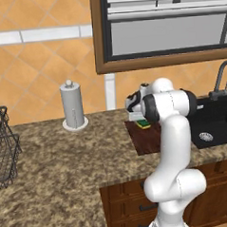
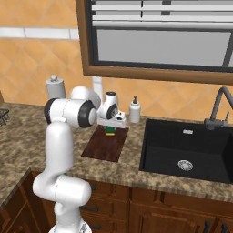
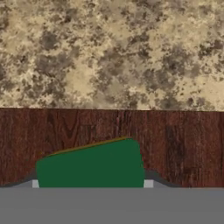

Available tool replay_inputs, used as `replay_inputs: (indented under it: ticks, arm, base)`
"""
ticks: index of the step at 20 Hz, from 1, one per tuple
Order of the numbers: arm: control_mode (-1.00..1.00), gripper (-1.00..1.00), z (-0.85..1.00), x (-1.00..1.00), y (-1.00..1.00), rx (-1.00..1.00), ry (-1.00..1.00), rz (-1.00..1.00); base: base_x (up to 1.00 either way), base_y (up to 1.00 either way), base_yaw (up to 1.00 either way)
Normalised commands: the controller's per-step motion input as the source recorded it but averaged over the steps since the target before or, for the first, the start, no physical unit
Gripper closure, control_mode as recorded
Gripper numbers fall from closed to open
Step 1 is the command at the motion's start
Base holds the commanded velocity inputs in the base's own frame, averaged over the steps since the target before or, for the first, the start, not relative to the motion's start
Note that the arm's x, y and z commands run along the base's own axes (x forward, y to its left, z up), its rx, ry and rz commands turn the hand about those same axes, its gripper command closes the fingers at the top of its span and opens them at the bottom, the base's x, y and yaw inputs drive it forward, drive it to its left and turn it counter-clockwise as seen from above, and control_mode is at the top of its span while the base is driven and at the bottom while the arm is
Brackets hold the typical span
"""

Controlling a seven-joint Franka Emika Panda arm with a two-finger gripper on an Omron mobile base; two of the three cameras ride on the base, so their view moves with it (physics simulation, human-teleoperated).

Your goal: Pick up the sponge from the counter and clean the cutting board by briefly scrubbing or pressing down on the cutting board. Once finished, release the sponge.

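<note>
Currently: gripper (image 2: 109,130) clamps sponge (image 3: 90,163) at board's (image 2: 103,146) far end. You press flat, scrub briefly toward near edge, then let go.

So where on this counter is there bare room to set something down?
Counter lies bare between the wire basket and the cutting board, in front of the paper towel holder. Crowded: the board's far end, with sponge, claw and soap bottle.

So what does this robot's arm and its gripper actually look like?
The arm is glossy white, built of rounded tubular segments, with dark grey to black bands at the joints. It rises from a bulbous white shoulder. The gripper has a compact white body with dark patches; in the hand view its two finger tips appear as small pale squares. No cables or markings are visible.
</note>
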Motion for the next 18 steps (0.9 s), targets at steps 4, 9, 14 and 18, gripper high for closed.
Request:
replay_inputs:
  ticks: [4, 9, 14, 18]
  arm:
    - [-1.00, 1.00, -0.07, 0.00, -0.64, 0.00, 0.00, -0.02]
    - [-1.00, 1.00, -0.59, 0.00, -0.39, 0.00, 0.00, -0.02]
    - [-1.00, 1.00, -0.14, 0.14, -0.28, 0.00, -0.03, -0.03]
    - [-1.00, 1.00, -0.11, 0.06, -0.39, 0.00, -0.06, -0.03]
  base:
    - [0.00, 0.00, 0.00]
    - [0.00, 0.00, 0.00]
    - [0.00, 0.00, 0.00]
    - [0.00, 0.00, 0.00]
